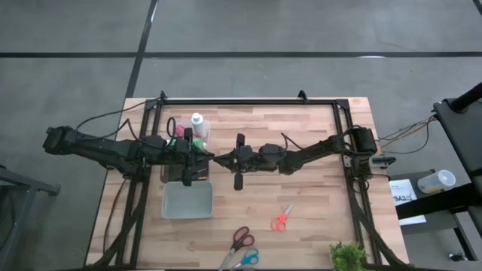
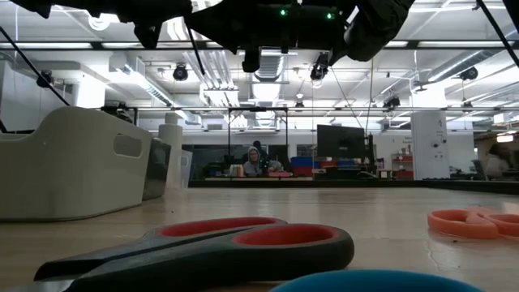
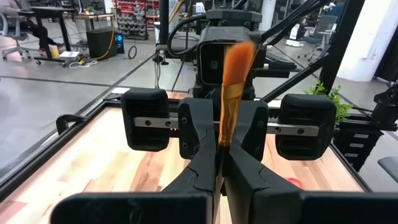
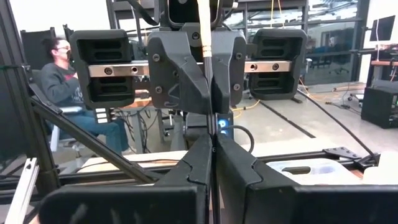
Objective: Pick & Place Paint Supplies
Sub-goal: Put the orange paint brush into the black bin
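Brush (image 3: 235,68) aloft over the middle of the worktop (image 1: 316,188), caught where the two arms meet nose to nose. Lies roughly along the line joining the arms, orange bristles towards the left arm and thin pale handle running back towards the right. Sits in both sets of fingers at once, by the look of it: left tool (image 3: 221,152) pressed together with the ferrule end emerging at its tips, right tool (image 4: 212,140) likewise pressed together with the handle rising from its tips. Cannot tell which of the two bears the load. Reads as a hand-over in mid-air, neither arm nearer than the other. Hinges next on one tool letting go without tipping that long axis. Below and towards the left arm's side, grey tub (image 1: 187,200) on the worktop, the likelier drop point for the left arm; white bottle (image 1: 197,124) upright just beyond that arm, well clear of the brush.
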Controlling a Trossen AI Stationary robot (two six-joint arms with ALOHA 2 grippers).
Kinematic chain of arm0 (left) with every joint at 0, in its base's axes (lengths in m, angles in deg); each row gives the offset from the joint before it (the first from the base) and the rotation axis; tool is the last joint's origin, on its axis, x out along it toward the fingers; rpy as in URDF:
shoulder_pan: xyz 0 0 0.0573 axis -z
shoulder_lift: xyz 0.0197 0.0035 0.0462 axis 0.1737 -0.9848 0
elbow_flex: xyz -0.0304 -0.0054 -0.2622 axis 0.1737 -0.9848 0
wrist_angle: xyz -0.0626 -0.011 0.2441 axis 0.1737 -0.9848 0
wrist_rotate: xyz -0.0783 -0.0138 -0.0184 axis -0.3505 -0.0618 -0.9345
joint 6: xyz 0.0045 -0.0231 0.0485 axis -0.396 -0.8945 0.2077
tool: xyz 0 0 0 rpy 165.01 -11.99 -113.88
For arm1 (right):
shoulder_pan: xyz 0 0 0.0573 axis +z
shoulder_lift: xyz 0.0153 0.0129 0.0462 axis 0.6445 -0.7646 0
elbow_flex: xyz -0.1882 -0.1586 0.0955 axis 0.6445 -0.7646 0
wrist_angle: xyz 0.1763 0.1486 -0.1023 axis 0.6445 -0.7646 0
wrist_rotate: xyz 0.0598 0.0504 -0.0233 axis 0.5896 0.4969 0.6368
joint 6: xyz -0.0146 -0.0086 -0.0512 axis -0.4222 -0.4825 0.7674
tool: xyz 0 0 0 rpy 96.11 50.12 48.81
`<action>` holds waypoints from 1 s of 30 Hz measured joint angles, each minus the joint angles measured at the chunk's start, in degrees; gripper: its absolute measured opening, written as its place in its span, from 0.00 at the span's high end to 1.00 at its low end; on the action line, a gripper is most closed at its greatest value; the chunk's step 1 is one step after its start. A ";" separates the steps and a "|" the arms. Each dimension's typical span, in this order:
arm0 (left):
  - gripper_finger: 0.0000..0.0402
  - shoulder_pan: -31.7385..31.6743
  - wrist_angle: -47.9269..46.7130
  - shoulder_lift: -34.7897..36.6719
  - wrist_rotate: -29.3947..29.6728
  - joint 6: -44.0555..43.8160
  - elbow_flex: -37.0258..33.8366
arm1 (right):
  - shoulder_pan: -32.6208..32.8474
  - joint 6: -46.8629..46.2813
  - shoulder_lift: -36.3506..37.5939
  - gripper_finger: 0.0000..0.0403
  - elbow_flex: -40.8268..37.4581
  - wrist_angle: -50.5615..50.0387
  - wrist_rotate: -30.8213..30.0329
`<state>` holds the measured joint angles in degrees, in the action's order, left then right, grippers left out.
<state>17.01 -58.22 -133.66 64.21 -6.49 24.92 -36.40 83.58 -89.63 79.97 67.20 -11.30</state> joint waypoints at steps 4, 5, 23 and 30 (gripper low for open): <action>0.96 0.02 0.07 0.00 -0.02 0.00 0.00 | 0.09 0.22 0.01 0.97 0.02 -0.04 0.05; 0.96 0.02 0.07 0.00 -0.02 0.00 0.00 | 0.11 0.22 0.01 0.97 0.02 -0.07 0.05; 0.96 -0.02 0.73 0.00 0.00 0.02 0.00 | -0.03 -20.74 0.09 0.73 0.97 -0.44 -1.78; 0.96 -0.02 0.61 0.00 0.00 0.02 0.00 | 0.02 -20.70 0.09 0.55 1.03 -0.68 -1.92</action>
<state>16.99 -57.61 -133.66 64.21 -6.47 24.92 -36.38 62.87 -89.55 81.00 66.52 -13.22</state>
